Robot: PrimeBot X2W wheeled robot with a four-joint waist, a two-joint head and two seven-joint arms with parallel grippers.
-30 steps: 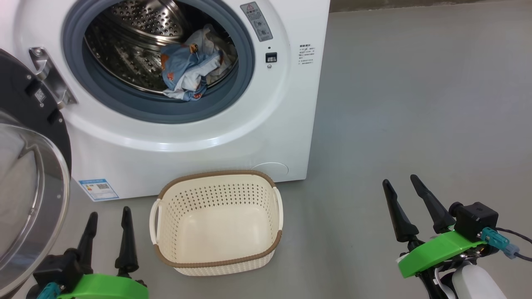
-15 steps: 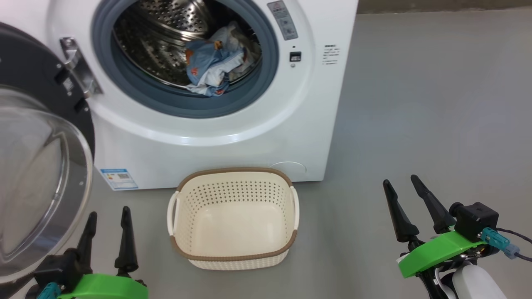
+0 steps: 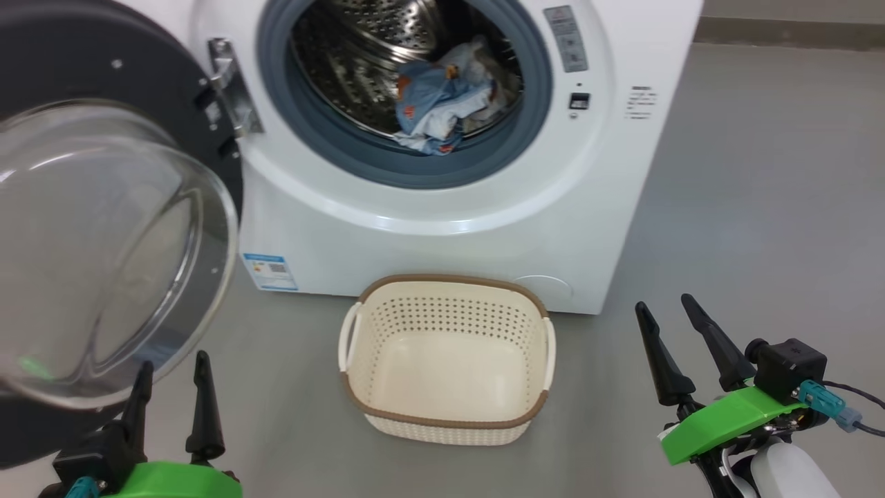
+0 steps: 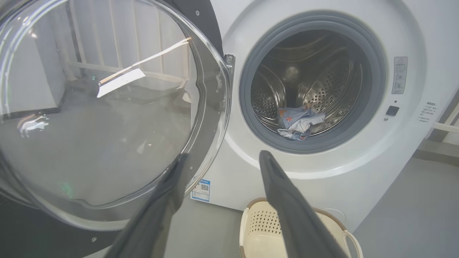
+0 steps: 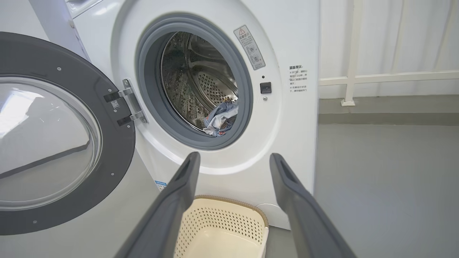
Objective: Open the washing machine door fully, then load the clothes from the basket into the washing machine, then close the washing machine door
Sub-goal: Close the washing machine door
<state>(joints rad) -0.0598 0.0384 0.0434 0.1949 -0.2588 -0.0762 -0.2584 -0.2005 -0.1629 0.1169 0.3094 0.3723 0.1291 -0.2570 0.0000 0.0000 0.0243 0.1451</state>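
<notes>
Head view: left gripper (image 3: 173,363) and right gripper (image 3: 665,304), both spread wide and empty, flank the emptied basket (image 3: 442,280); clothes (image 3: 435,114) lie at the front of the washing machine (image 3: 484,228) drum, close to the gasket. Left wrist view: washing machine door (image 4: 107,107) stands open, near the left gripper. Right wrist view: the closing door has no hem to pinch.

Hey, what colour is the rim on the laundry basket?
Brown, on a cream-white perforated basket; the head view shows it best.
</notes>
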